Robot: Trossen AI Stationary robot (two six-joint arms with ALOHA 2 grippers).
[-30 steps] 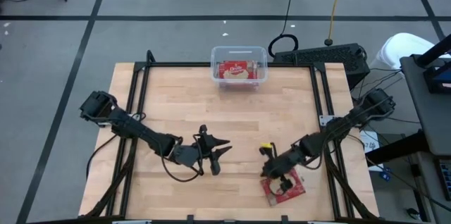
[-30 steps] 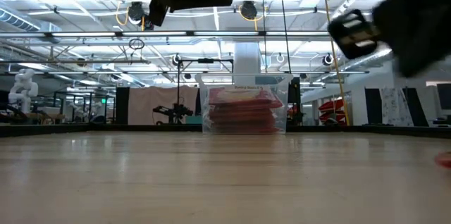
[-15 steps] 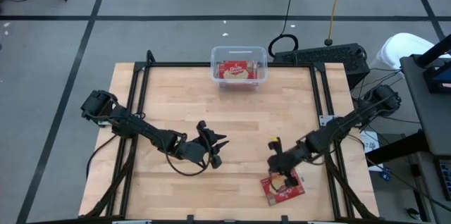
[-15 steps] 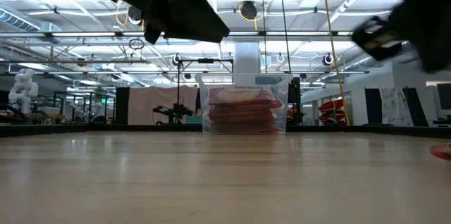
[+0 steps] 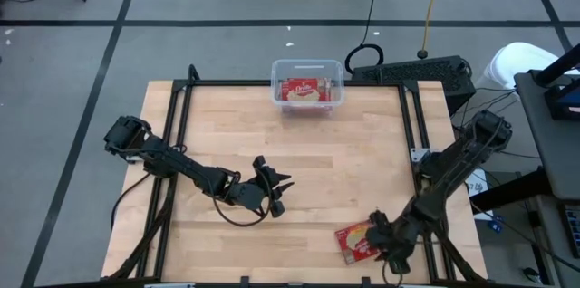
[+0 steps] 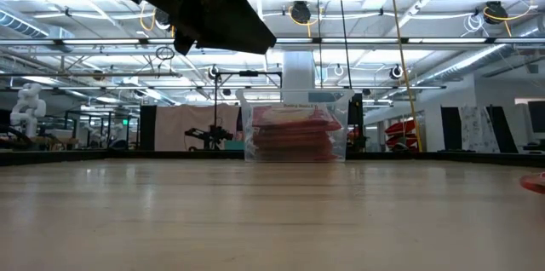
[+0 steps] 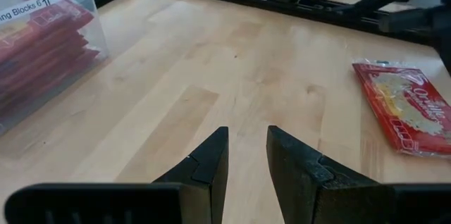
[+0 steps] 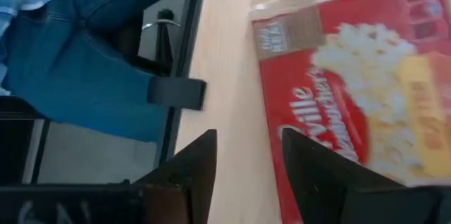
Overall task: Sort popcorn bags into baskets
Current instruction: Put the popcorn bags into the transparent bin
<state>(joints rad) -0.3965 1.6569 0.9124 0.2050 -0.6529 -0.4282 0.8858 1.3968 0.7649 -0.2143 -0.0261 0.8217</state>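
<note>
Red popcorn bag (image 5: 356,240) | flat on table | beside right gripper (image 5: 377,230) jaws, unheld

Right pincer (image 8: 246,164) gapes, empty, beside a popcorn bag (image 8: 366,90).

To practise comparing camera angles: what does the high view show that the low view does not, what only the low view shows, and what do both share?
Only the high view shows the right gripper, fingers apart, beside the loose popcorn bag at the table's near edge, and both whole arms. Only the low view shows the stack's height inside the tub and the room's ceiling lights. Both show the clear tub, the wooden table and the left gripper hovering mid-table.
</note>
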